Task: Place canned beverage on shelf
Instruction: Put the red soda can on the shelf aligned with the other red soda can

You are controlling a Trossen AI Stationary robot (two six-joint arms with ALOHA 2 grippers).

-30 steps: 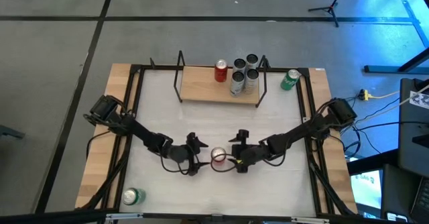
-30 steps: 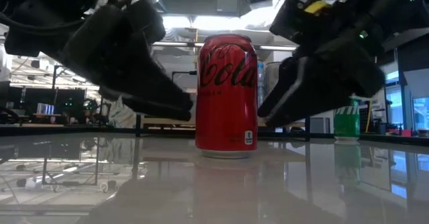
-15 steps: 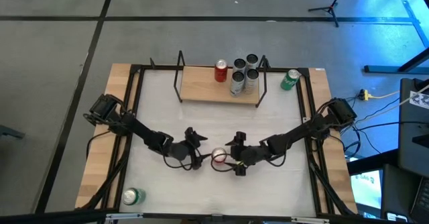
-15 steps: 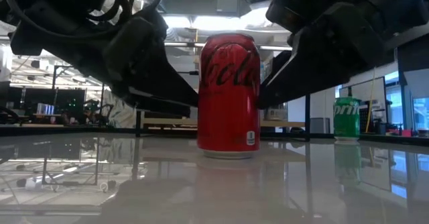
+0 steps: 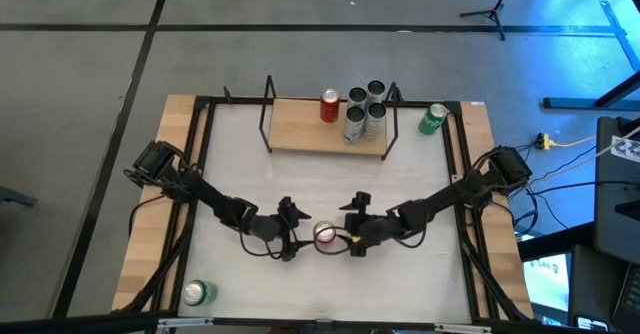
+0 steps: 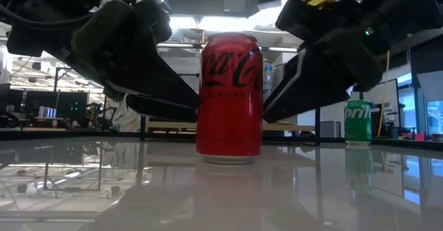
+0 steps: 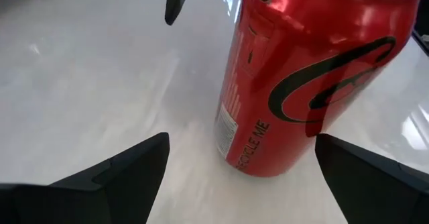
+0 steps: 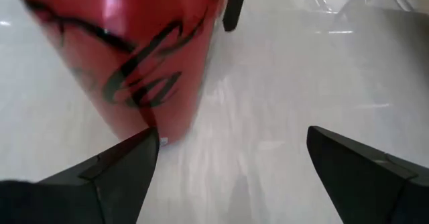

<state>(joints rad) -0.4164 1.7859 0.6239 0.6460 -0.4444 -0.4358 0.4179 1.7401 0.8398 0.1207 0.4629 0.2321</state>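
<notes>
Glossy red metal can [image 6: 229, 97]; glossy white tabletop [image 6: 138, 189]; light-wood shelf [image 5: 310, 134]

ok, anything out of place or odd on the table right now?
Two things. A green can stands upright at the table's near-left corner, away from everything else. And both the left gripper and right gripper flank the upright red can, fingers open. The shelf cans stand upright.

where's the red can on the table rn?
High view: the red can stands upright on the table's near middle, between the left gripper and right gripper, well short of the shelf.
</notes>
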